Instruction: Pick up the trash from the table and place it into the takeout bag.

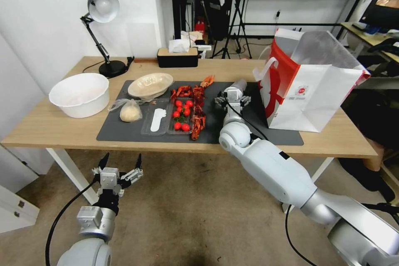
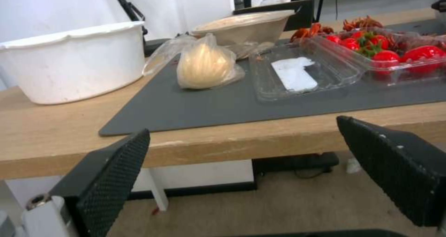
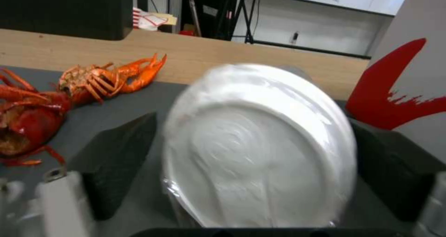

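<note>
My right gripper [image 1: 232, 100] is open around a clear plastic cup [image 1: 239, 85] lying over the dark mat [image 1: 216, 126], just left of the takeout bag [image 1: 309, 91]. In the right wrist view the cup's base [image 3: 260, 153] sits between both fingers [image 3: 121, 150], with the bag's red print [image 3: 395, 90] close behind. More trash lies on the mat: a clear bag with a pale lump [image 1: 130, 112] [image 2: 204, 64], a beige bowl [image 1: 150, 84] [image 2: 244, 26], a clear tray [image 1: 157, 121] [image 2: 302, 73], tomatoes [image 1: 183, 114] and crayfish shells [image 1: 198, 112] [image 3: 107, 78]. My left gripper [image 1: 120, 165] [image 2: 241, 129] hangs open below the table's front edge [image 1: 50, 133].
A large white tub [image 1: 79, 93] [image 2: 74, 62] stands at the table's left end. A desk lamp [image 1: 102, 29] and a black tissue box [image 1: 178, 57] line the far edge. Tripods and a shelf stand behind the table.
</note>
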{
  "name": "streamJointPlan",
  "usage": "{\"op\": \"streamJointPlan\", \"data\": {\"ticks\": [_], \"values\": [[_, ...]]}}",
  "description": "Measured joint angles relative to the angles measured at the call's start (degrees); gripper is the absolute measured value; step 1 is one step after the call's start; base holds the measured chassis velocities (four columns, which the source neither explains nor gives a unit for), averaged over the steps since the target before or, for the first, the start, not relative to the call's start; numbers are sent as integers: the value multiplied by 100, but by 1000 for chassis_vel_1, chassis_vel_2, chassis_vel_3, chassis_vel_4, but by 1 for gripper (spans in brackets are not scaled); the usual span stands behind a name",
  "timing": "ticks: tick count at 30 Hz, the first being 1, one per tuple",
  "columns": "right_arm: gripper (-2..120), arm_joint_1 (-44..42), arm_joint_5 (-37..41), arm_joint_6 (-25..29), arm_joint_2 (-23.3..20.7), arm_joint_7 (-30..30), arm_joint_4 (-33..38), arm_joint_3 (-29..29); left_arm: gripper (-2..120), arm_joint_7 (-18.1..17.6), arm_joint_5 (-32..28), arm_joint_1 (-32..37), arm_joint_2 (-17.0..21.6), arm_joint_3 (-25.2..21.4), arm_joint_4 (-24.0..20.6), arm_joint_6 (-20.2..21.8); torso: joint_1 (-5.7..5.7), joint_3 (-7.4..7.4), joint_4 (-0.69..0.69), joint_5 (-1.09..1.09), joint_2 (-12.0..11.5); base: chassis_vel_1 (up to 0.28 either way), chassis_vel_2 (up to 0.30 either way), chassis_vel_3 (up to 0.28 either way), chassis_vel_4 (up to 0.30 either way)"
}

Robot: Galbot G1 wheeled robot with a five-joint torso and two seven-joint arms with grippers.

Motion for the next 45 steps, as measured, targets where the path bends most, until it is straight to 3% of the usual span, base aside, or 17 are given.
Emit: {"op": "streamJointPlan", "data": {"ticks": [7, 17, 23, 29, 33, 38, 45], "values": [[72, -3, -2, -4, 2, 0, -21, -12, 100, 0, 7, 2, -7, 4, 15, -17, 0, -1, 0, 0, 1, 0, 0, 0, 0], [71, -84, 7, 66, -85, -83, 256, 25, 100, 1, 20, 10, -22, 10, 19, -27, 0, 0, -1, 1, 0, 0, 0, 0, 0], [71, -89, 27, 766, -270, -852, 994, 220, 100, 4, 41, 13, -33, 25, 21, -32, 0, 0, 0, 0, 0, 0, 0, 0, 0], [71, -87, 40, 882, -469, -1144, 1841, 557, 100, 5, 53, 11, -35, 32, 21, -31, 0, 0, 0, 1, 0, 0, 0, 0, 0], [71, -40, -59, 456, -716, -1083, 2550, 1034, 100, 7, 64, 14, -39, 36, 22, -30, 0, 0, 1, 1, 0, 0, 0, 0, 0], [71, -125, -160, -493, -1204, -639, 3260, 1889, 100, 7, 84, 15, -50, 41, 36, -29, -1, 0, -1, 2, 1, 0, 0, 0, 0], [71, -424, -186, -795, -1862, -358, 3550, 2590, 100, 8, 126, -1, -64, 87, 66, -30, -1, 0, -2, 2, 0, 0, 0, 0, 0]]}}
